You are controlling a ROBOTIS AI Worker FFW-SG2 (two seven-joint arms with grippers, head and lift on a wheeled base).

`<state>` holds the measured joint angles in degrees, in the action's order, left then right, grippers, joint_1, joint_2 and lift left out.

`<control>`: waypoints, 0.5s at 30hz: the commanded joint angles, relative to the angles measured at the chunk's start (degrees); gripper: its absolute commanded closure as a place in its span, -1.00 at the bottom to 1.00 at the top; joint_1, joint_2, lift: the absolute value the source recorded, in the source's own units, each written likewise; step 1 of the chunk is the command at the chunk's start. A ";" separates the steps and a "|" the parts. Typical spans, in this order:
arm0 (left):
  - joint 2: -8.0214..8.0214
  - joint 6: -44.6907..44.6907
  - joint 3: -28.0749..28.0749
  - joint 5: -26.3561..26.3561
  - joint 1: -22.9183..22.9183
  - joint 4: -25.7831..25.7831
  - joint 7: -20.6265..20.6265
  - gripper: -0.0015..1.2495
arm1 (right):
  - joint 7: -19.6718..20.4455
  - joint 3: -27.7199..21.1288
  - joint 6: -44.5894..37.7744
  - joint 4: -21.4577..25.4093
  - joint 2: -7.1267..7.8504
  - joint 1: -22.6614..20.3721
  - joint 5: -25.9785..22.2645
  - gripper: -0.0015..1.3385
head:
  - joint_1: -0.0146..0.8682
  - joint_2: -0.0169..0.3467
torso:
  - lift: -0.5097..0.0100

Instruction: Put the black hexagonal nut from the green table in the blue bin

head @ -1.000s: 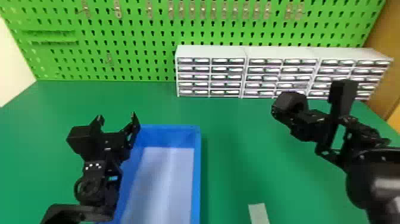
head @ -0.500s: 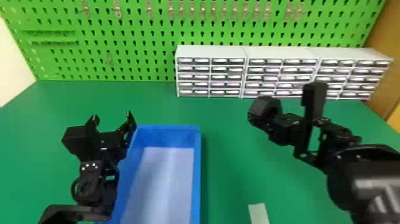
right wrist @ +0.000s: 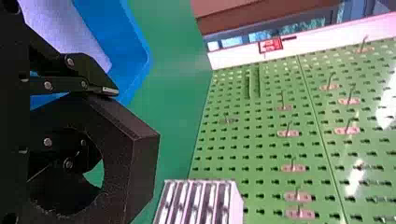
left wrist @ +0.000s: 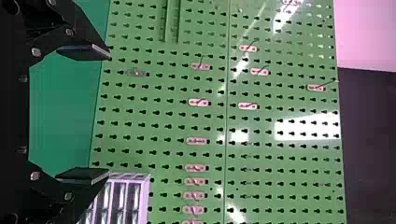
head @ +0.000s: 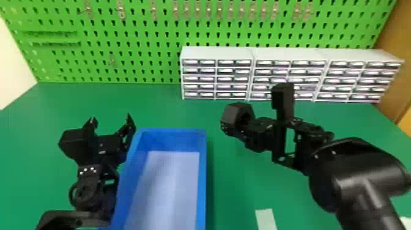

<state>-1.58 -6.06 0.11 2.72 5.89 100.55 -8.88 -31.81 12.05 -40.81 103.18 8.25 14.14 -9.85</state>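
Looking down from the head at my green worktop [head: 33, 122], I find a pale wall [head: 13, 64] at the far left, then my left claw [head: 111, 119] beside the left wall of the blue bin [head: 202, 183]. That claw has its fingers spread, with nothing between them; in the left wrist view they frame the green pegboard [left wrist: 163, 116]. The bin stands on the worktop, its pale floor bare where I can see it. The pegboard spans the back, carrying a row of metal hooks [head: 186, 10] near the head view's top edge.

Just to the right of the bin I have my right claw [head: 240, 127], reaching in from the right side and pinching the black hexagonal nut [right wrist: 142, 163] up over the worktop. In the right wrist view one finger [right wrist: 95, 74] lies against the nut's outer side, and part of the other shows through the hole. The nut is outside the bin.

Behind it, a row of white drawer cabinets [head: 215, 52] backs onto the pegboard and runs to the right. A pale strip [head: 265, 218] lies on the worktop near me, to the right of the bin. At the far right rises a brown panel [head: 394, 61].
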 commanded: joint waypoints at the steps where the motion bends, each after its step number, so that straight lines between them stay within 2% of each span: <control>1: 0.00 0.00 0.33 0.18 0.00 0.09 0.00 -0.40 | 0.00 2.89 -0.32 -0.53 0.45 1.42 -1.22 0.78 | 0.52 -0.59 | 0.59; 15: 0.00 0.18 1.47 0.44 -0.26 0.88 0.00 -0.41 | 0.00 9.66 -2.08 -1.76 1.60 3.97 -4.30 0.78 | 0.52 -0.59 | 0.59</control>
<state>-1.58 -5.94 1.29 3.11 5.69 101.24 -8.88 -31.81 20.10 -42.41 101.57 9.60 17.67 -13.64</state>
